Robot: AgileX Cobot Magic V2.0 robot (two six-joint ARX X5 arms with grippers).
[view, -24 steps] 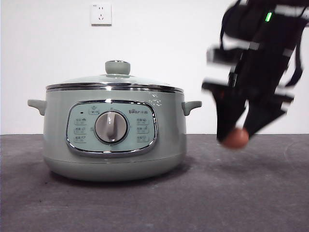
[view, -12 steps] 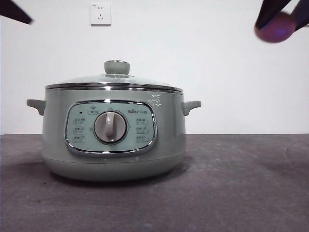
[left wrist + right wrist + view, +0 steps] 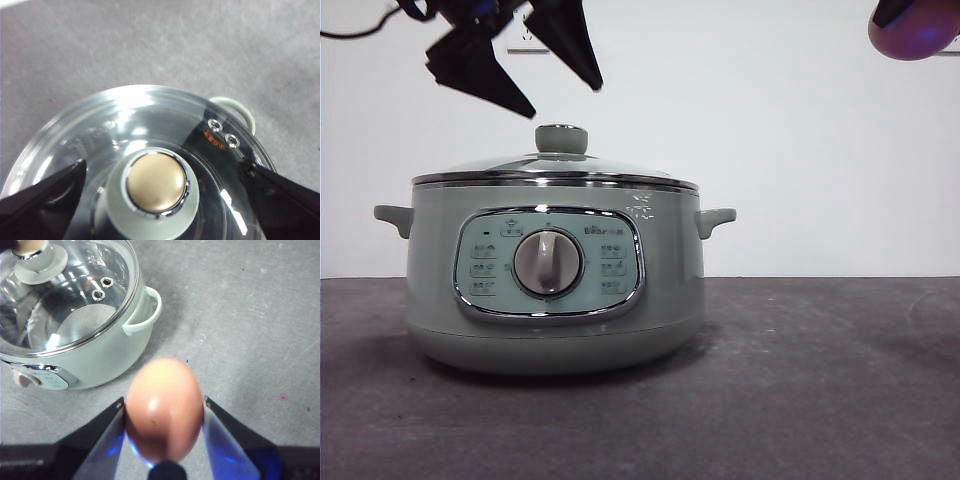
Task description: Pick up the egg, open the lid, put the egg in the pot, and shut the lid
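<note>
Reddish-brown egg (image 3: 164,410) sits pinched in the right gripper (image 3: 164,412); left gripper (image 3: 525,62) hovers spread above the lid (image 3: 555,165).

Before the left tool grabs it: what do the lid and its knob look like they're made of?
The lid looks like clear glass: the pot's inside shows through it and it glints. Its rim looks like polished metal. The knob looks like matte green plastic with a satin gold-toned cap in a chrome ring, likely metal.
</note>
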